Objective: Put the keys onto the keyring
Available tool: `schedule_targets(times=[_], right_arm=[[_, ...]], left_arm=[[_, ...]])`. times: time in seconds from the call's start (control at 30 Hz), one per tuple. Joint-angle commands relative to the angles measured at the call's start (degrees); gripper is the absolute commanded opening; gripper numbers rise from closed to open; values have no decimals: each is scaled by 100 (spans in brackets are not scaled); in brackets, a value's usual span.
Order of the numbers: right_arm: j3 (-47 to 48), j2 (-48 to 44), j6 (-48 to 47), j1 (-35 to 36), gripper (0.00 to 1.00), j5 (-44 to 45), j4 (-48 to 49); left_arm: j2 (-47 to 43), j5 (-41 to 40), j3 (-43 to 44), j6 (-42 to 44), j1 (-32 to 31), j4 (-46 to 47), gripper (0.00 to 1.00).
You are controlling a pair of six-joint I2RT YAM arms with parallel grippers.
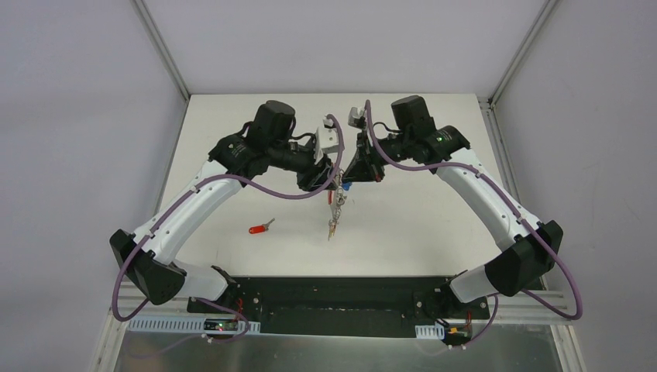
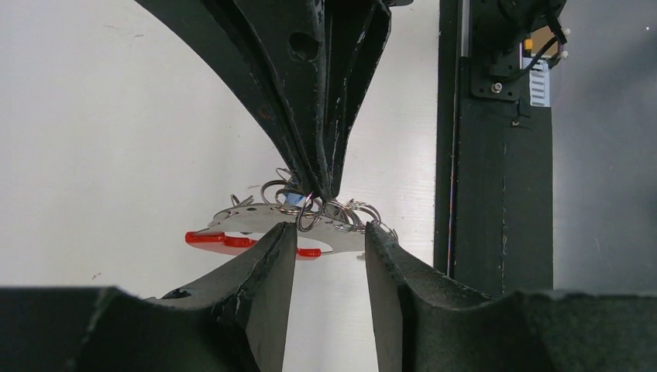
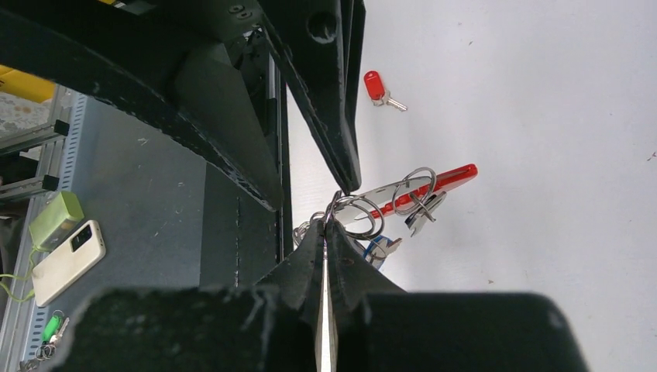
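The right jaws are pressed together on a grey ring of the keyring (image 2: 256, 220), holding it up between the arms; the left jaws stand spread, close at its plate. The red-headed key (image 1: 260, 229) lies on the surface (image 1: 434, 232), well apart. The left should pinch squarely, without twisting

Top cam: fixed, high behind the arm bases, looking down and forward, far enough to take in the whole table (image 1: 418, 225). Left wrist cam: just behind the left gripper (image 2: 329, 232), very close, looking along its fingers down at the table and the base rail. Right wrist cam: same setup behind the right gripper (image 3: 325, 226). Overlap: all three see the keyring (image 1: 335, 203) (image 2: 256, 219) (image 3: 364, 213). Each wrist view catches the other arm's fingers. Top and right wrist views share the red-headed key (image 1: 260, 228) (image 3: 375, 84).
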Motion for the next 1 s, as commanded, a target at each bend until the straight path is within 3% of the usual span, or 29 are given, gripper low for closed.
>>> schedule_targets(times=[0.0, 0.27, 0.63, 0.97], right_arm=[[43, -198, 69, -24, 0, -456, 195], [-55, -251, 78, -19, 0, -510, 221], [-212, -262, 254, -48, 0, -482, 434], [-334, -327, 316, -92, 2, -339, 534]], left_arm=[[72, 97, 65, 332, -84, 99, 38], [130, 182, -38, 517, -89, 149, 33], [156, 290, -180, 361, -102, 306, 0], [-11, 140, -315, 80, -102, 345, 0]])
